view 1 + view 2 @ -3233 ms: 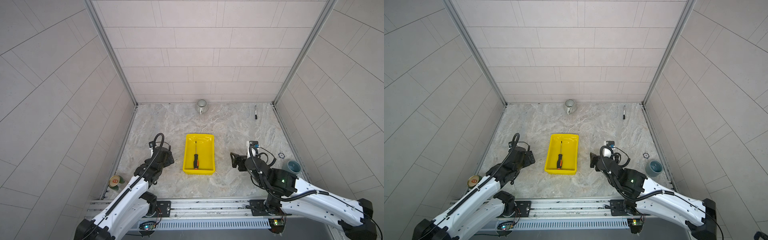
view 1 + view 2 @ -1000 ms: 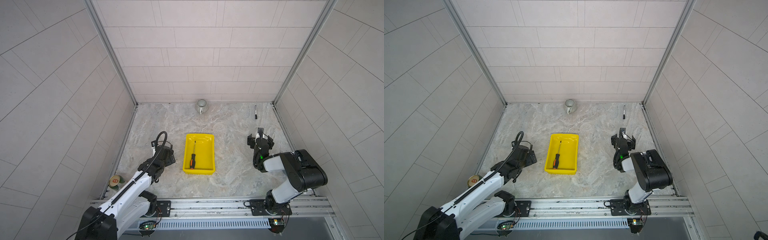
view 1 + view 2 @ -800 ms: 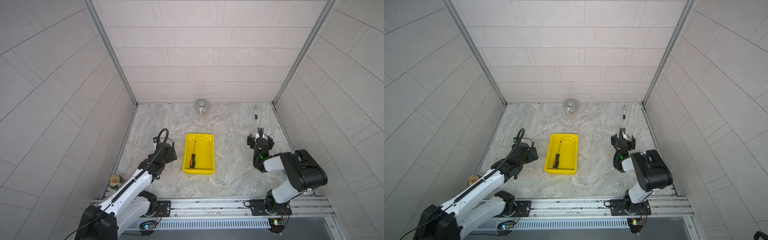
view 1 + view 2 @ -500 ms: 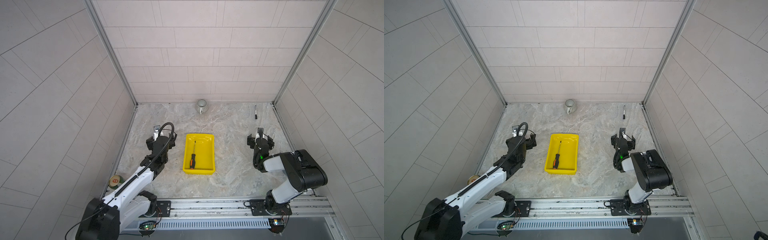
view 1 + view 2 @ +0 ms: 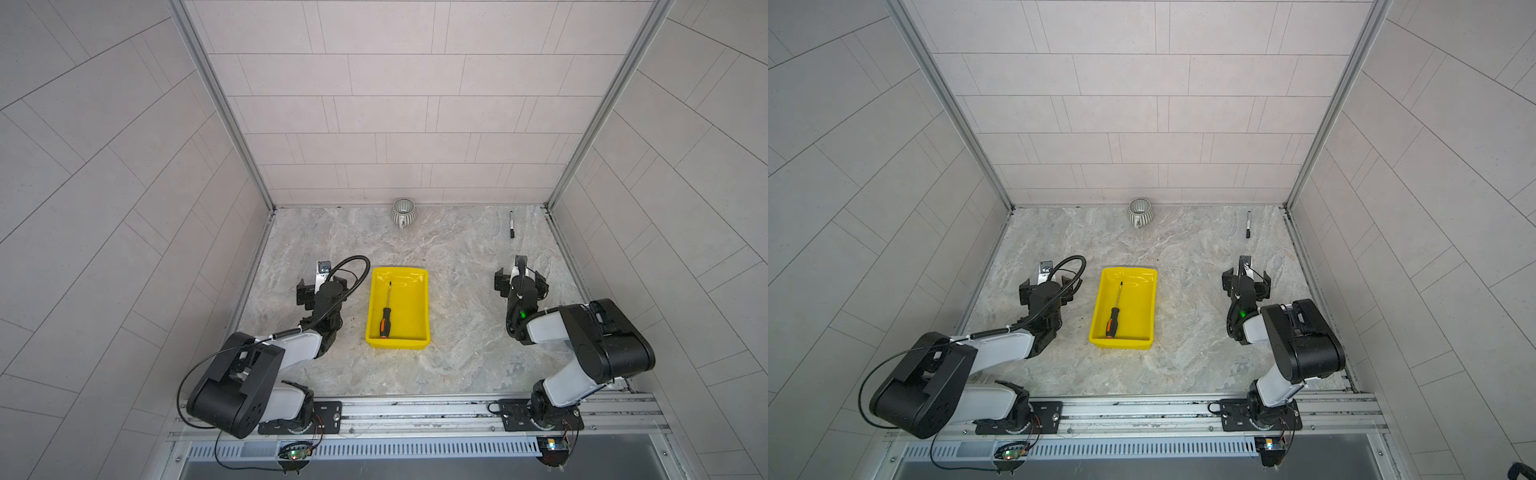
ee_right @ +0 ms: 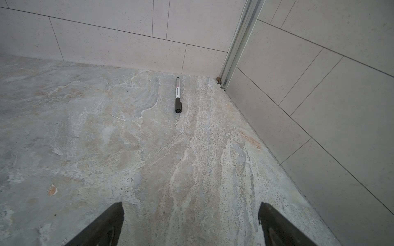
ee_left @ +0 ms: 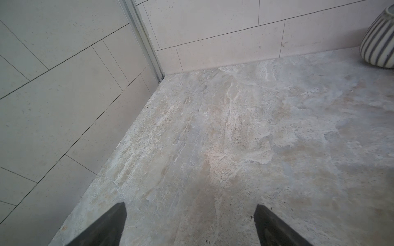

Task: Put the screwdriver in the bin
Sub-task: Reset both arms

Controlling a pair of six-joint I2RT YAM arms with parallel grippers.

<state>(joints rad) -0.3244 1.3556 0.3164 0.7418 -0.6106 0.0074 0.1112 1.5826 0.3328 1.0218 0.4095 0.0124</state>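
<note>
The screwdriver (image 5: 385,309) (image 5: 1114,309), with a black-and-orange handle and a thin silver shaft, lies loose inside the yellow bin (image 5: 417,299) (image 5: 1142,307), handle toward the front. My left gripper (image 5: 321,286) (image 5: 1047,286) (image 7: 190,205) hovers low over bare floor left of the bin, open and empty. To the right of the bin, well apart from it, my right gripper (image 5: 519,279) (image 5: 1246,282) (image 6: 190,204) is also open and empty. Both arms are folded back near their bases.
A grey ribbed mug (image 5: 403,210) (image 5: 1139,211) (image 7: 379,42) stands at the back wall. A thin black marker (image 5: 510,224) (image 5: 1248,224) (image 6: 178,95) lies near the back right corner. Tiled walls close in three sides of the marble floor.
My left arm has pulled back and folded, its gripper swinging to point at the back wall beside the bin. The right arm folded earlier and has since stayed still. The screwdriver stays in the bin.
</note>
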